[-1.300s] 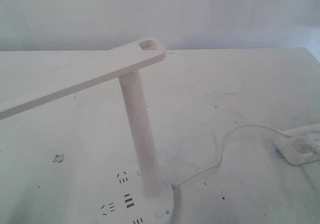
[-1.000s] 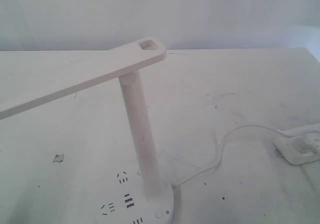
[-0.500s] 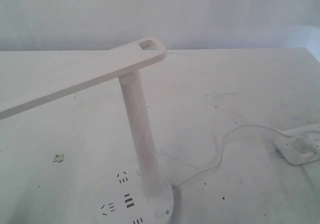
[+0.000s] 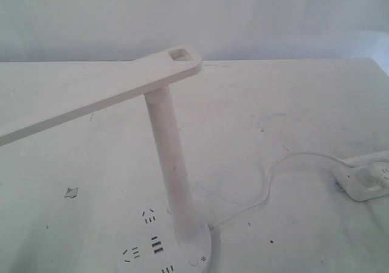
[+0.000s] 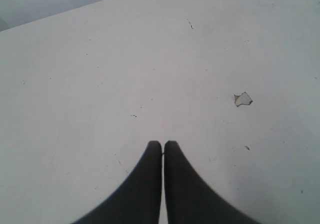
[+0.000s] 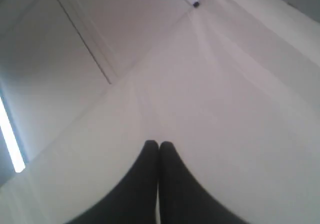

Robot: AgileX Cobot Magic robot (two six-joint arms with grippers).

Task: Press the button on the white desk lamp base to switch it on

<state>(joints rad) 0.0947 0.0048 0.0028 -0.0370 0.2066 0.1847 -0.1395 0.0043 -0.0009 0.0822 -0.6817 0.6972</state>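
Note:
The white desk lamp base [image 4: 141, 242] lies at the bottom middle of the exterior view, a flat disc with dark dash icons. Its slim post [image 4: 172, 163] rises to a long flat arm [image 4: 91, 96] reaching left. The button [image 4: 194, 261] is a small ringed circle beside a sun mark, in front of the post's foot. Neither gripper shows in the exterior view. My left gripper [image 5: 163, 143] is shut over bare white tabletop, holding nothing. My right gripper [image 6: 159, 144] is shut too, pointing at a pale wall or curtain.
A white cable [image 4: 267, 188] runs from the lamp base to a white power strip [image 4: 361, 182] at the right edge. A small chip mark [image 4: 71, 193] lies on the table left of the lamp, and that chip mark [image 5: 243, 99] also shows in the left wrist view.

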